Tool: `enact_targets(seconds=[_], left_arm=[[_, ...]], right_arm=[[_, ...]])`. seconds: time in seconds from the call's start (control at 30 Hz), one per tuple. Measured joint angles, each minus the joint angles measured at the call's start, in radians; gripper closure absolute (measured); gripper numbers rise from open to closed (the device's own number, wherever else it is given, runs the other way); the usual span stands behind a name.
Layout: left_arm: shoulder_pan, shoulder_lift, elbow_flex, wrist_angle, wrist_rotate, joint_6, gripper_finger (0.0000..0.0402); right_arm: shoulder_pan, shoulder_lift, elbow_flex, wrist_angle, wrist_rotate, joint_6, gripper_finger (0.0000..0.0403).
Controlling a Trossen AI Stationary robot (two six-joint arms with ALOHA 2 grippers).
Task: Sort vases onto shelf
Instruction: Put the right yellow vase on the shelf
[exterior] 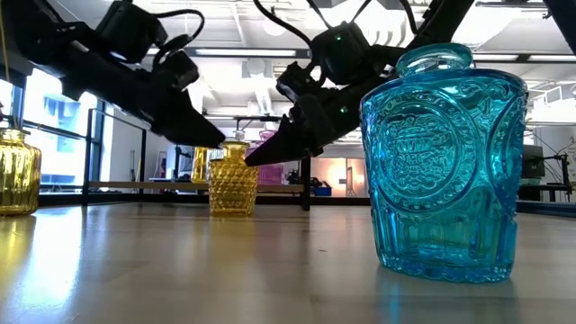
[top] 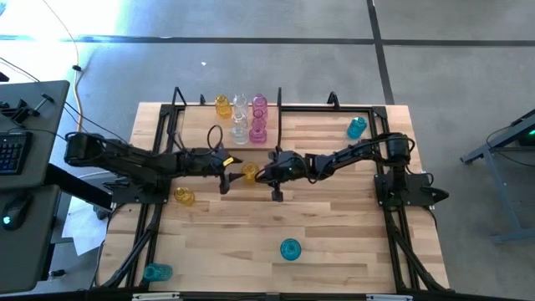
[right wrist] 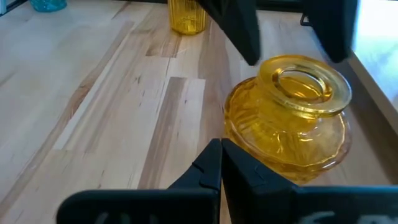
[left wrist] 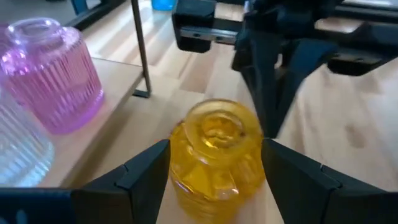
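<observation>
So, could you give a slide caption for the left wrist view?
Left gripper open around amber vase, pink vase on shelf nearby.

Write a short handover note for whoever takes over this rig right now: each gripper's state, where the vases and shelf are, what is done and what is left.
Left gripper: open, fingers either side of the amber vase mid-table.
Right gripper: shut, empty, beside that vase.
Done: amber, clear and pink vases stand on the shelf at the table's far edge.
Left: the amber vase between the grippers, another amber vase, and three teal vases loose on the table.
</observation>
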Motion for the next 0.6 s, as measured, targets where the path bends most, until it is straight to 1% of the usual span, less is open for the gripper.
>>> enact_targets(seconds=[0.33, 0.47, 0.6], left_arm=[[0.004, 0.12, 0.081, 0.036, 0.004, 0.036, 0.016], [0.004, 0.149, 0.108, 0.033, 0.006, 0.05, 0.016], [0.004, 0.16, 0.122, 0.013, 0.056, 0.055, 0.016]], right_arm=[[0.0, 0.0, 0.0, -0.002, 0.0, -0.003, 0.0403], [0.0, 0.0, 0.0, -0.007, 0.0, -0.013, 0.0403], [0.0, 0.0, 0.0, -0.007, 0.002, -0.026, 0.0403]])
